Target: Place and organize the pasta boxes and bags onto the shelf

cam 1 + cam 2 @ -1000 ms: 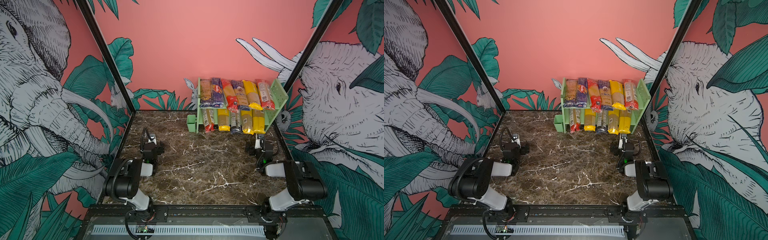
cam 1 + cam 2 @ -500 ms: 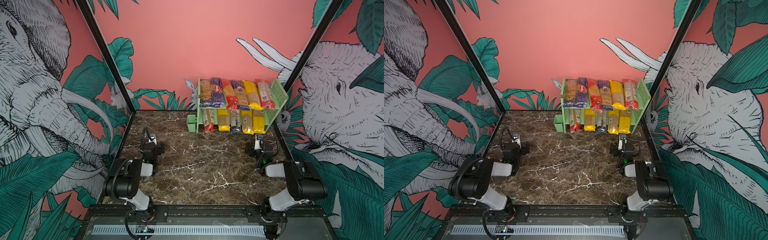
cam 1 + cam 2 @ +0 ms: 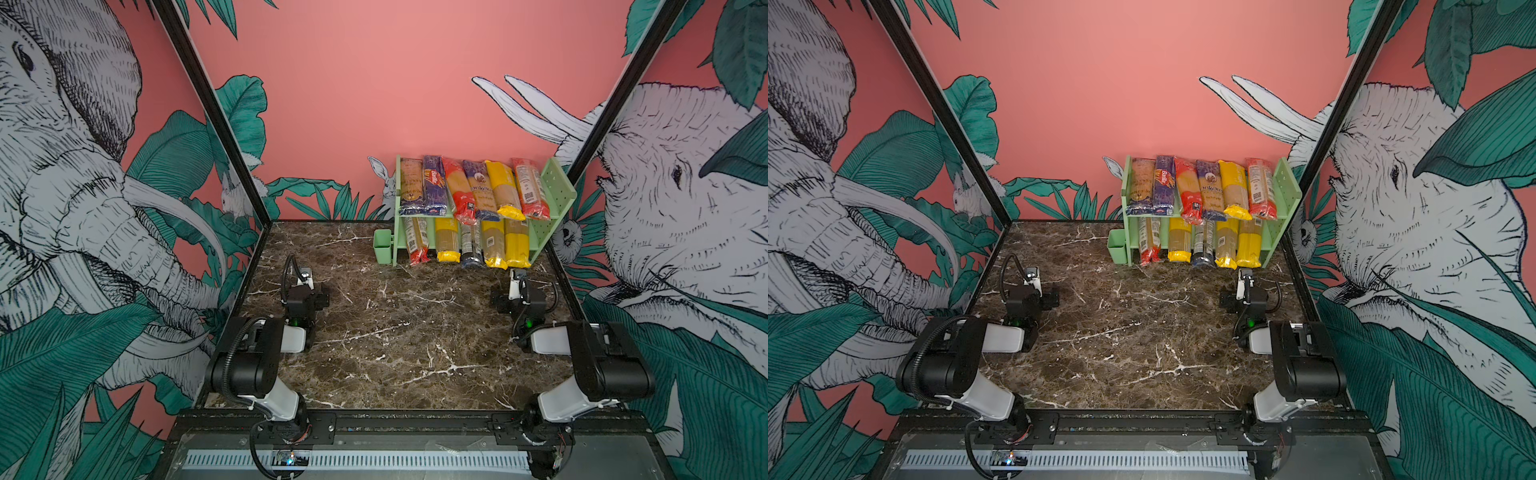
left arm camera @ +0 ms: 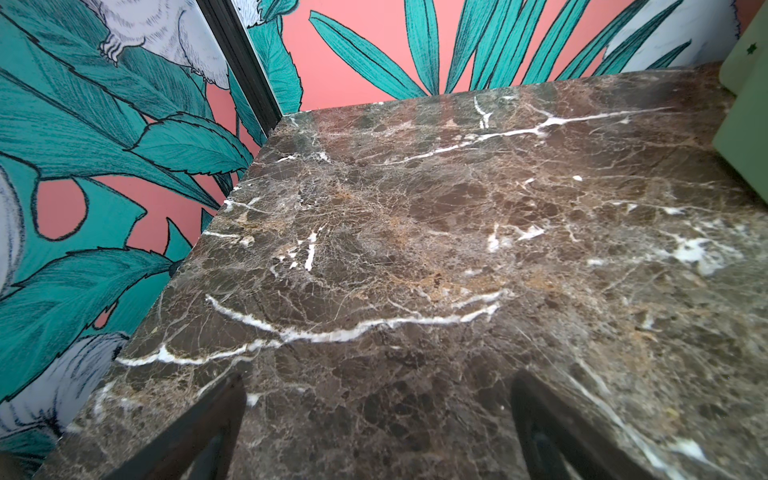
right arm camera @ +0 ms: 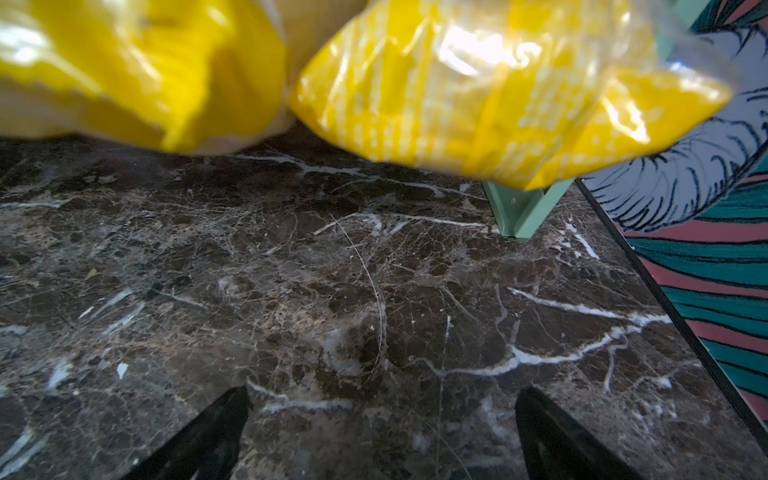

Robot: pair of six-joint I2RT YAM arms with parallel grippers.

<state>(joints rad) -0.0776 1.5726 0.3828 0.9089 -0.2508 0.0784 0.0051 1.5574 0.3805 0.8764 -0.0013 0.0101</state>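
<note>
Dark marble surface (image 3: 395, 332) stretches under pink jungle-print walls (image 3: 374, 83). Your right claw (image 5: 382, 415) sits low over it, jaws wide apart with nothing between them; just ahead of it stands the green shelf (image 3: 559, 195), and two yellow bag ends (image 5: 498, 95) on the lower tier stick out in front of it. Pasta packs (image 3: 473, 189) lie side by side on both tiers. Your left claw (image 4: 378, 415) is spread apart and empty, well short of the shelf, whose small cup (image 3: 382, 247) is ahead of it, off toward the right claw's side.
</note>
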